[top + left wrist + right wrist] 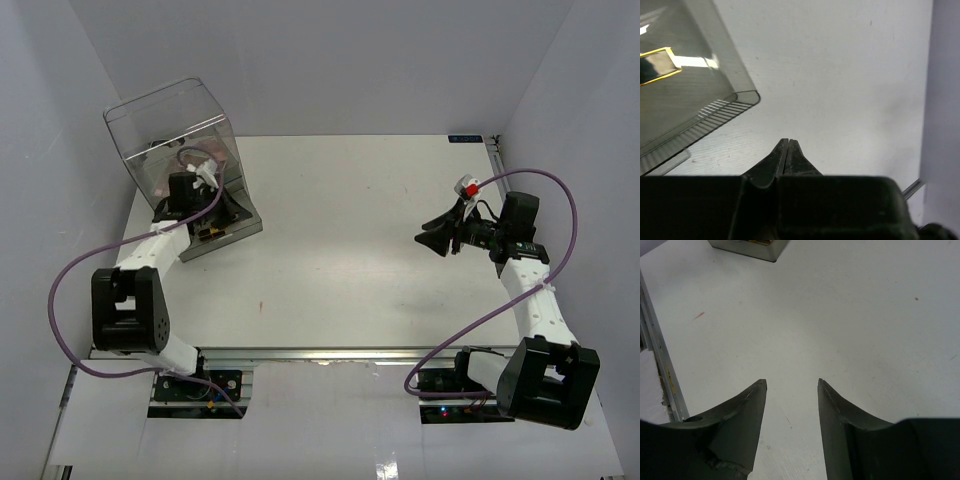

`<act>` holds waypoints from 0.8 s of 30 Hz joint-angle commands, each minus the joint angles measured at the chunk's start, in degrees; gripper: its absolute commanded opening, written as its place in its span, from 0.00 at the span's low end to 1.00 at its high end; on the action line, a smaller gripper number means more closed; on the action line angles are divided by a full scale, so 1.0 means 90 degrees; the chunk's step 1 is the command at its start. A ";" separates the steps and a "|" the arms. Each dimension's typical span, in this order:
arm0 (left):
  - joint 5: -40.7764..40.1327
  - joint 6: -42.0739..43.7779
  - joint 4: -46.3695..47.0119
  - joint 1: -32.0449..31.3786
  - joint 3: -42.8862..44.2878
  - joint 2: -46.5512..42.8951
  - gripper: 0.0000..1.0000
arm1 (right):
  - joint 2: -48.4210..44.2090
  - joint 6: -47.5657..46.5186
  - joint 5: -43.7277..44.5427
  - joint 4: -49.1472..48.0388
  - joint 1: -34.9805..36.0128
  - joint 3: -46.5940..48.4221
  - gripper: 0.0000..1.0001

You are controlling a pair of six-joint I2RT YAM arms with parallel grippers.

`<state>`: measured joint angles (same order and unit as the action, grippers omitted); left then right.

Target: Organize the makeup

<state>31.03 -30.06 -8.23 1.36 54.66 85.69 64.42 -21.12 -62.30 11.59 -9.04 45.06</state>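
The makeup shows only in part, inside the big clear plastic box (175, 140) at the back left. Pinkish shapes (160, 178) show through its wall. In the left wrist view a dark gold-edged piece (657, 64) lies behind the box wall (700, 105). My left gripper (232, 212) is at the box's front right corner, well above the table. It is shut with nothing between its fingertips (788, 141). My right gripper (435, 238) hovers over the right half of the table, pointing left. It stands open and empty (792, 382), over bare table.
The box's base (750, 247) shows at the top of the right wrist view. A metal rail (655, 365) runs along the table's near edge, with a small red mark (699, 316) on the white table. Purple cables loop off both arms. Grey walls close in the sides.
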 commanded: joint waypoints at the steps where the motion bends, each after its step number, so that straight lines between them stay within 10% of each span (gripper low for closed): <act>1: -0.1094 0.2307 -0.1541 -0.1040 0.0791 0.0357 0.05 | -0.0105 -0.0361 -0.0646 -0.0174 -0.0034 -0.0075 0.41; 9: -0.3722 0.5151 -0.2088 -0.2055 0.1265 0.1130 0.10 | -0.0005 -0.0388 -0.0539 -0.0189 -0.0036 -0.0070 0.28; 24: -0.3836 0.7277 -0.1202 -0.1512 0.1139 0.1644 0.12 | 0.0219 -0.0329 -0.0538 -0.0202 -0.0031 -0.0083 0.31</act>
<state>-3.39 30.60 -23.14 -14.68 64.16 100.08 65.74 -23.81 -65.80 11.40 -9.04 44.59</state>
